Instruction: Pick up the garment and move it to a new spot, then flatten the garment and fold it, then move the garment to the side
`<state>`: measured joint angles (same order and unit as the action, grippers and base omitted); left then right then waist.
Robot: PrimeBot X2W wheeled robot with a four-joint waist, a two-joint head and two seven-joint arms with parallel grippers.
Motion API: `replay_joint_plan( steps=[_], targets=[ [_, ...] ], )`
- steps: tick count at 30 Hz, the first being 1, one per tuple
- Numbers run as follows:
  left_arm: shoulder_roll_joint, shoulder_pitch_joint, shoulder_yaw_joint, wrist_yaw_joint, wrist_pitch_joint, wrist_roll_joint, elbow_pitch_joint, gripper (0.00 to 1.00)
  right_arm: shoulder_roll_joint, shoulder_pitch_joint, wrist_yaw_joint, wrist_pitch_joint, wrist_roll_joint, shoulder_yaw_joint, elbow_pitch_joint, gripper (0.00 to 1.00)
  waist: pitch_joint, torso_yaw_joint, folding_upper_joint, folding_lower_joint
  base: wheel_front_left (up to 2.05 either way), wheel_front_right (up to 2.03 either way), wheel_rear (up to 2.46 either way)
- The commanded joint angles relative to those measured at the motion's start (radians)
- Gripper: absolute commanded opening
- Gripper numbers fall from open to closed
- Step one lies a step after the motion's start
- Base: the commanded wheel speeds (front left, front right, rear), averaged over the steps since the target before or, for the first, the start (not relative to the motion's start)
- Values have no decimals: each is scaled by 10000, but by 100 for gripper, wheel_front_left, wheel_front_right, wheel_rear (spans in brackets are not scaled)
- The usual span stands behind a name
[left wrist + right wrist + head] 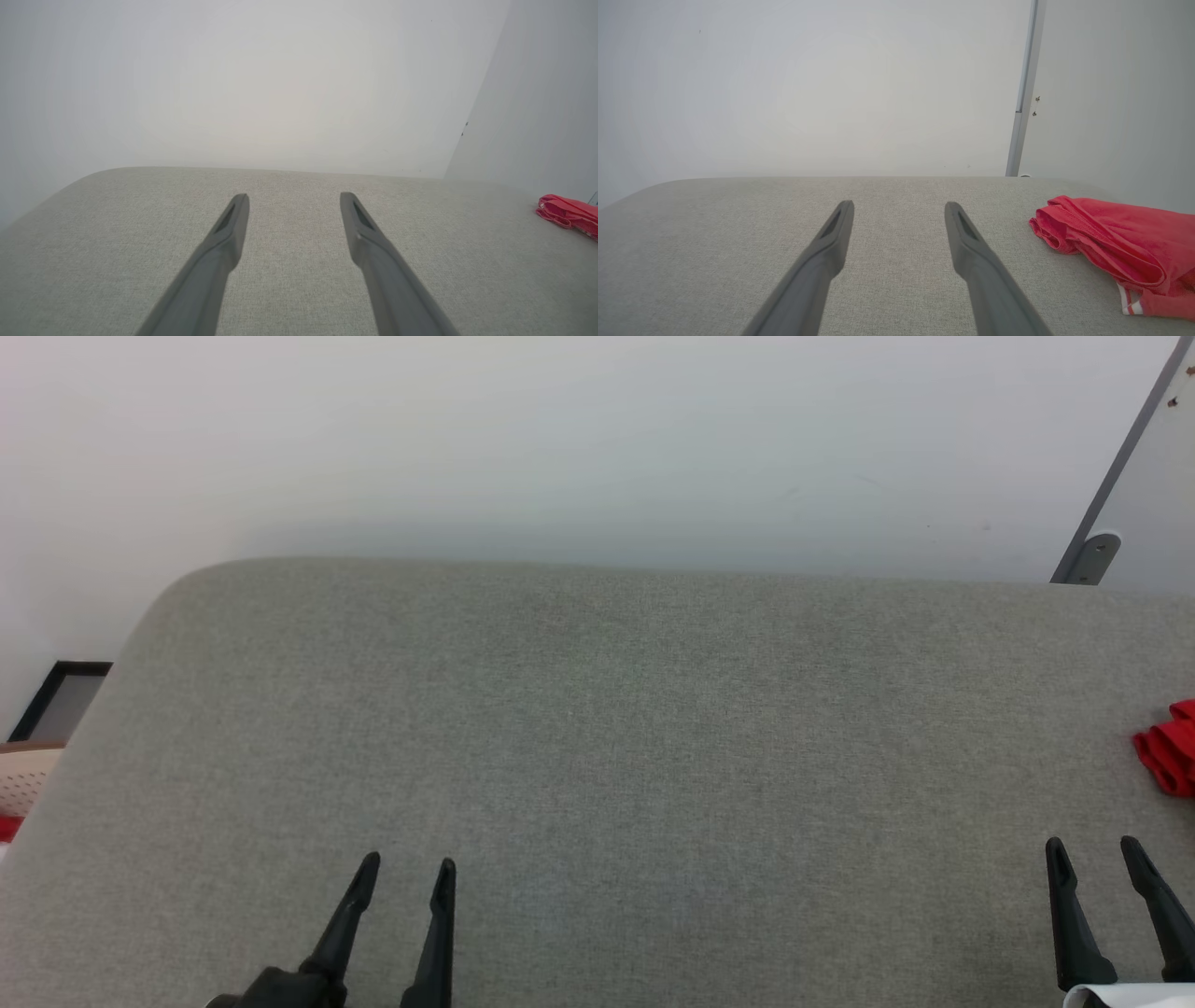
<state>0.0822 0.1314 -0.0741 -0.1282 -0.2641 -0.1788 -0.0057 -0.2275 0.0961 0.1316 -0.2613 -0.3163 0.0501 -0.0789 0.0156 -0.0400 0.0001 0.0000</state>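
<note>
The garment (pixel 1115 245) is a bunched red shirt with a bit of red-white striped trim, lying on the grey fabric surface (pixel 597 756) at its right side. Its red edge (pixel 1169 754) pokes in at the right border of the head view and sits far right (pixel 567 213) in the left wrist view. My right gripper (pixel 1094 845) is open and empty, just short of the garment and to its left (pixel 899 207). My left gripper (pixel 408 864) is open and empty at the lower left, far from the cloth (pixel 294 198).
A pale wall rises behind the surface. A grey metal post (pixel 1116 476) with a foot bracket stands at the back right. Off the left edge lie a dark-framed panel (pixel 61 700) and a beige perforated object (pixel 23 775).
</note>
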Motion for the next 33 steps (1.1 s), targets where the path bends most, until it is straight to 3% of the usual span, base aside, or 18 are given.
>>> replay_joint_plan(
  steps=[1,12,13,17,33],
  targets=[
    [23,-51,5,-37,7,-6,24,100,8,-44,-20,-45,-88,-43,7,100,-8,3,-1,0,0,0,0],
    [47,-67,-108,-37,7,-219,46,100,101,-98,-20,-45,-108,-165,74,100,-76,17,-1,0,0,0,0],
    [29,-33,-102,0,0,-203,40,0,82,-16,0,0,0,-176,40,0,-77,18,-1,0,0,0,0],
    [-13,93,-151,7,6,-284,354,0,229,88,0,46,-60,-242,-275,0,-82,24,-1,0,0,0,0],
    [94,-403,41,17,583,-3271,755,0,491,-350,-2,737,-2674,-117,-536,0,-95,69,-1,0,0,0,0]
  ],
)
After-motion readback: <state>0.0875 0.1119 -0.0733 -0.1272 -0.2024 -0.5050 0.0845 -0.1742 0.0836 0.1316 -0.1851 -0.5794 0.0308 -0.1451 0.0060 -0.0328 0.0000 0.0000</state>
